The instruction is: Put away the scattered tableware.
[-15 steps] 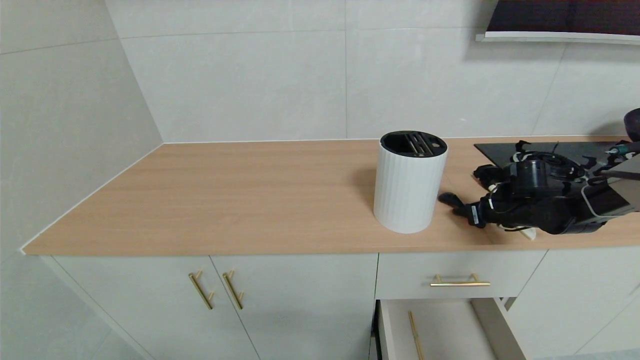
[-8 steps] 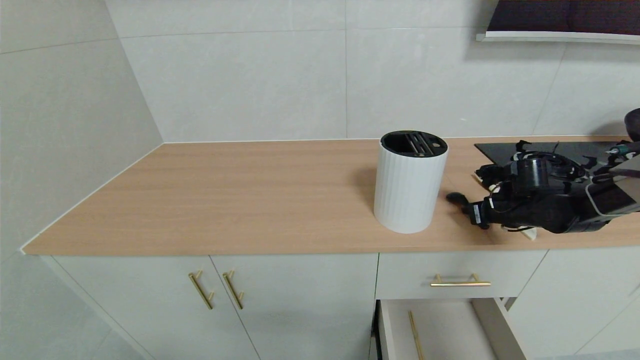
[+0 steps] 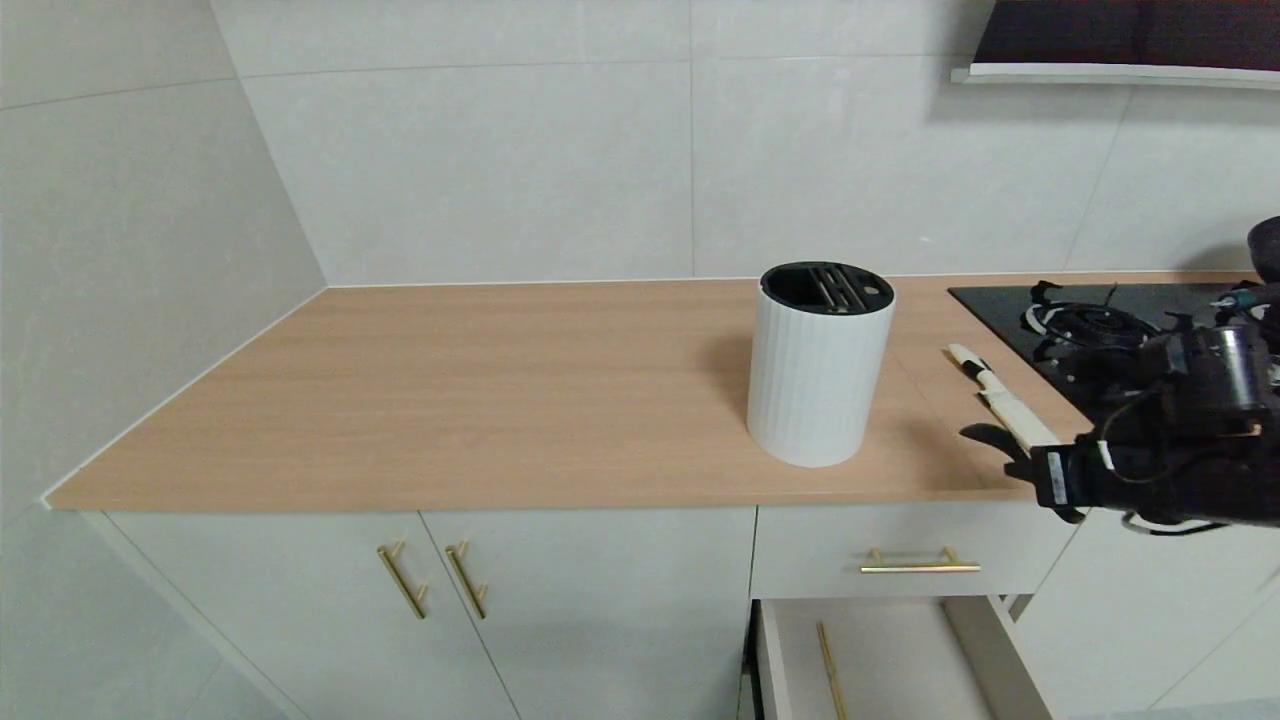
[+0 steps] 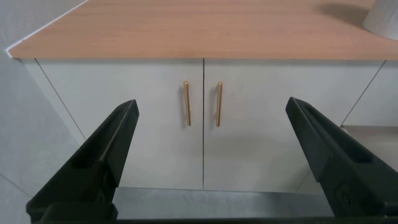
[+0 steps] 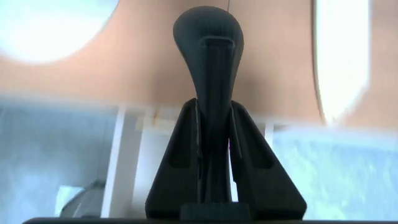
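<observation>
Wooden countertop [image 3: 480, 390] spreads out well to the left of the right gripper [image 3: 985, 438]. A black stove [image 3: 1010, 305] sits just beyond it. Below it a gold-handled drawer front [image 3: 820, 550] tops an open drawer [image 3: 900, 640]; cabinet doors [image 3: 330, 610] stand farther left

Head view looks forward and down from above onto the light wooden counter [image 3: 450, 400]; left wrist view sits low, facing the white cabinet doors [image 4: 267, 124] beneath its front edge; right wrist view hovers close over that same edge.
</observation>
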Robot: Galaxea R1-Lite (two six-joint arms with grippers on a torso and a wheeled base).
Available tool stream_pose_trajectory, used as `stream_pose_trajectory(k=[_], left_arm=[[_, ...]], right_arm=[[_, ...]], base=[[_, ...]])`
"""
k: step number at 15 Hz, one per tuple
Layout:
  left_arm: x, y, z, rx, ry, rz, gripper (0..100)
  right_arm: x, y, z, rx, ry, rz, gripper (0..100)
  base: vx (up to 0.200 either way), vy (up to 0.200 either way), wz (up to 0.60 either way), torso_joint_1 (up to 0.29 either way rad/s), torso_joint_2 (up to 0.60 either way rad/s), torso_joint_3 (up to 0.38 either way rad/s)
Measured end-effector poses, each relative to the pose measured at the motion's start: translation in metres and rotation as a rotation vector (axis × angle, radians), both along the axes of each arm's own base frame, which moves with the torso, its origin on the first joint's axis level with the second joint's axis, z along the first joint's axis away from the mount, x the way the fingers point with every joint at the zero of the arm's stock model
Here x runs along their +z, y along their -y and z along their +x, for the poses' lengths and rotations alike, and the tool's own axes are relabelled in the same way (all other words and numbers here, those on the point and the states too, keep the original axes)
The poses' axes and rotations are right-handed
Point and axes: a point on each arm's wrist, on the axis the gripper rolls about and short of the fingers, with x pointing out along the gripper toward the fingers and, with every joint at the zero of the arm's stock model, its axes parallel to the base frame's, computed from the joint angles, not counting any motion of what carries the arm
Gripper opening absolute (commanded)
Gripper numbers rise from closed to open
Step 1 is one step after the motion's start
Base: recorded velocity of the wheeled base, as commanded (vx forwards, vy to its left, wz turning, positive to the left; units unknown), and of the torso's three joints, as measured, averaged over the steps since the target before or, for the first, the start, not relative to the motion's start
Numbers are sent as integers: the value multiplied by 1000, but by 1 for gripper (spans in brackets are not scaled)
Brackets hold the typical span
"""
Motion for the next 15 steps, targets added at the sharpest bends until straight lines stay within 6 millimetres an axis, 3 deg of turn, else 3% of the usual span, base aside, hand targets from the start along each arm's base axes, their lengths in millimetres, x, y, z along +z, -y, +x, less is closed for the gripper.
stream_pose_trajectory(k=[3,5,10,15], left_arm=[[0,0,0,0,0,0,100],[0,0,0,0,0,0,100],[0,0,0,0,0,0,100],[0,0,0,0,-1,0,100]], right_arm=[[-5,-3,-60,55,-26,-18,0],[-9,-8,-80,122,-29,-57,0],[-22,-12,-98,222,-66,-93,0],[-31,-13,-98,234,-106,-96,0]], base=[[0,0,0,0,0,0],[0,0,0,-137,285,166],[0,0,0,-199,491,271],[0,0,0,-200,500,289]])
